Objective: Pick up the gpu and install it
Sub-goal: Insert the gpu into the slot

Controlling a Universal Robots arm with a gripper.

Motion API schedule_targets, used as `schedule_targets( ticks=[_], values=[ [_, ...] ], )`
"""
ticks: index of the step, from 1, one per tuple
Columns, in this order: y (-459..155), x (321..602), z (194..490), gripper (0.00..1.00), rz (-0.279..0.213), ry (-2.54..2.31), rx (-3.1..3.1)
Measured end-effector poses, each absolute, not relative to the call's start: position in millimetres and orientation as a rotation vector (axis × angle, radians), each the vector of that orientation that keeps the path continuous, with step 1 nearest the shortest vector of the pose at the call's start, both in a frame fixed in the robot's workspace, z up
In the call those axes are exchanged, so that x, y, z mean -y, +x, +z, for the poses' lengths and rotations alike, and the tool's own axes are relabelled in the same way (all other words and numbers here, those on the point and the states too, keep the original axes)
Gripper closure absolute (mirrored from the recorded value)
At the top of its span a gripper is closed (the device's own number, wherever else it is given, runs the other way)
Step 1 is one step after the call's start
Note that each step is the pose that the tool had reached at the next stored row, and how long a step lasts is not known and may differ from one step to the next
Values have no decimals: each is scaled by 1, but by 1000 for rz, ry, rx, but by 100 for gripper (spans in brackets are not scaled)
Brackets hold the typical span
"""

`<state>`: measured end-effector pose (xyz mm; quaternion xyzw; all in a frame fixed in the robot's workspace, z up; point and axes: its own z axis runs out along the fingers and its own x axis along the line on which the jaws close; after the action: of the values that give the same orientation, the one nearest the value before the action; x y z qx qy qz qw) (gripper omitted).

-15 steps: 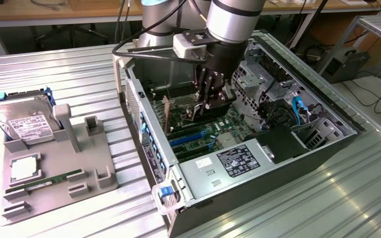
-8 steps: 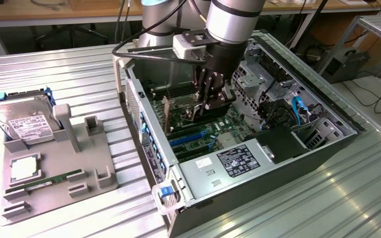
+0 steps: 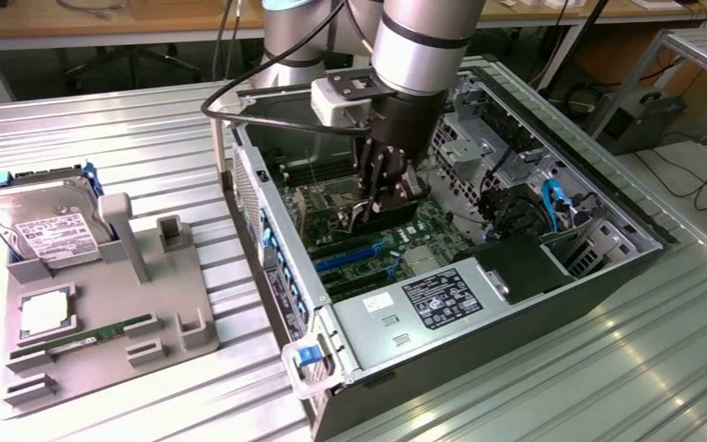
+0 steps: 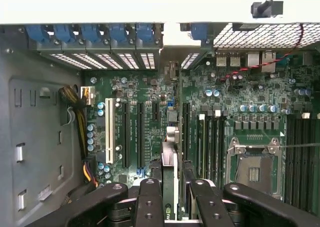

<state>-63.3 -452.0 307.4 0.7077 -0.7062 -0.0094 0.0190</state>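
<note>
Install step in hand. Holding gpu (image 4: 170, 173) edge-on, clamped in gripper (image 3: 382, 199), low inside case (image 3: 599, 285) over motherboard (image 4: 150, 87) slots. Likely calls for keeping card square to slot, pressing straight down.

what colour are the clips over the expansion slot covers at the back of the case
Blue clips; the wrist view shows them best.
</note>
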Motion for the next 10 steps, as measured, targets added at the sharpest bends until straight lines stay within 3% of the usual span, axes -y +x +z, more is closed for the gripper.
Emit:
schedule_targets(
  ticks=[10],
  values=[
    [-64,452,306,74,-29,2197,2192]
  ],
)
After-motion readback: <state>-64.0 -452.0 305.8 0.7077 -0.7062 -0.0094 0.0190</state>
